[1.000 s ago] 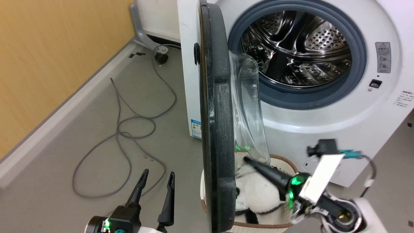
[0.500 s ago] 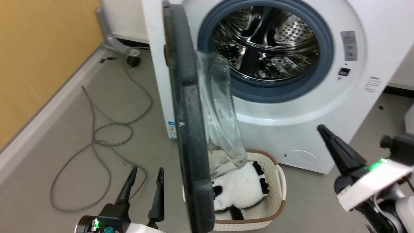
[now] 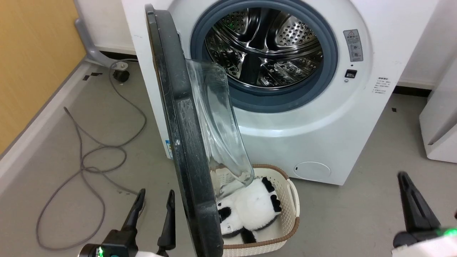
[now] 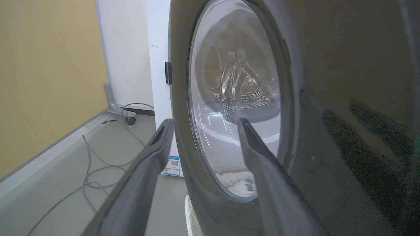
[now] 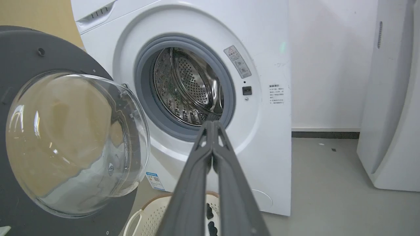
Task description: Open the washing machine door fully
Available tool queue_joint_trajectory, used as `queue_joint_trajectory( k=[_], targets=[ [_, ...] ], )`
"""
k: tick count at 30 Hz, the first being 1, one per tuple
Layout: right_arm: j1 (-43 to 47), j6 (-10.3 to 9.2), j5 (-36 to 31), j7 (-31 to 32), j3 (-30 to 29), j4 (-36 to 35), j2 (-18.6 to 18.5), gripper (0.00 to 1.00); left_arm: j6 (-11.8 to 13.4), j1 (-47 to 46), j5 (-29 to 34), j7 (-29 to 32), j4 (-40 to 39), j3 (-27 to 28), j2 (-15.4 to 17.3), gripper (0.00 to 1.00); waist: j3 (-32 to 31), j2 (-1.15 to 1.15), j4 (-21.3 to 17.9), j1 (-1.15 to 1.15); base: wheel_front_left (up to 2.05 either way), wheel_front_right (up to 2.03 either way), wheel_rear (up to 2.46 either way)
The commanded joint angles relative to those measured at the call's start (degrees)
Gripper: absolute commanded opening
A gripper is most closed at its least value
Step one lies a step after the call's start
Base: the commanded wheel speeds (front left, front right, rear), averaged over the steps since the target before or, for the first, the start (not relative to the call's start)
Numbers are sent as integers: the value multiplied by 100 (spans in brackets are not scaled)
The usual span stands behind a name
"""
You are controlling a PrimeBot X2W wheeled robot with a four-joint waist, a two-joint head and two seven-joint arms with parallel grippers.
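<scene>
Basket: you have a cream perforated basket (image 3: 287, 217) with a brown rim standing on the floor (image 3: 357, 221)
Toy: inside it you see a white plush toy (image 3: 250, 208) with black patches, lying against the basket's wall
Cable: on your left a thin grey cable (image 3: 145, 119) lies in loose loops across the floor, running back to a small black fitting (image 3: 121, 75) near the corner
Bracket: just beside that fitting you'll find a grey curved bracket (image 3: 89, 50)
Left wall: your left side is a tan wall (image 3: 32, 53) with a pale grey skirting (image 3: 32, 132) along its foot
Tape: look for small black marks (image 3: 91, 75) on the floor by the skirting
Right: a white appliance (image 3: 442, 117) stands at your right edge
</scene>
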Motion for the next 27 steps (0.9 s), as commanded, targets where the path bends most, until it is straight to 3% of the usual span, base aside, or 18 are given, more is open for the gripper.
queue_joint_trajectory(
  k=[1, 2, 3, 4, 7, 11, 26, 27],
  targets=[
    [246, 5, -207, -65, -230, -76, 243, 0, -42, 108, 40, -30, -5, 22, 8, 100, -12, 0, -23, 0, 0, 0, 0],
    [369, 5, -333, -80, -345, -97, 391, 7, -51, 126, 40, -30, -8, 31, 8, 100, -14, 0, -31, 0, 0, 0, 0],
    [482, 5, -510, -94, -437, -111, 516, 46, -59, 142, 35, -30, -10, 38, 8, 100, -14, 0, -36, 0, 0, 0, 0],
    [568, 5, -654, -111, -515, -118, 659, 100, -65, 157, 17, -30, -6, 45, 8, 100, -15, 0, -40, 0, 0, 0, 0],
    [741, 5, -955, -157, -628, -80, 999, 100, -77, 188, -10, -30, 3, 59, 8, 100, -23, 0, -48, 0, 0, 0, 0],
    [838, 5, -1140, -192, -595, 40, 1167, 100, -111, 223, 16, -30, 7, 57, 8, 100, -38, 0, -55, 0, 0, 0, 0],
    [878, 5, -1162, -223, -749, 260, 1358, 100, -310, 299, 94, -30, -47, 203, 8, 98, -44, 0, -80, 0, 0, 0, 0],
    [872, 5, -1159, -223, -756, 276, 1362, 100, -331, 305, 78, -30, -45, 212, 8, 38, -42, 0, -85, 0, 0, 0, 0]
  ],
)
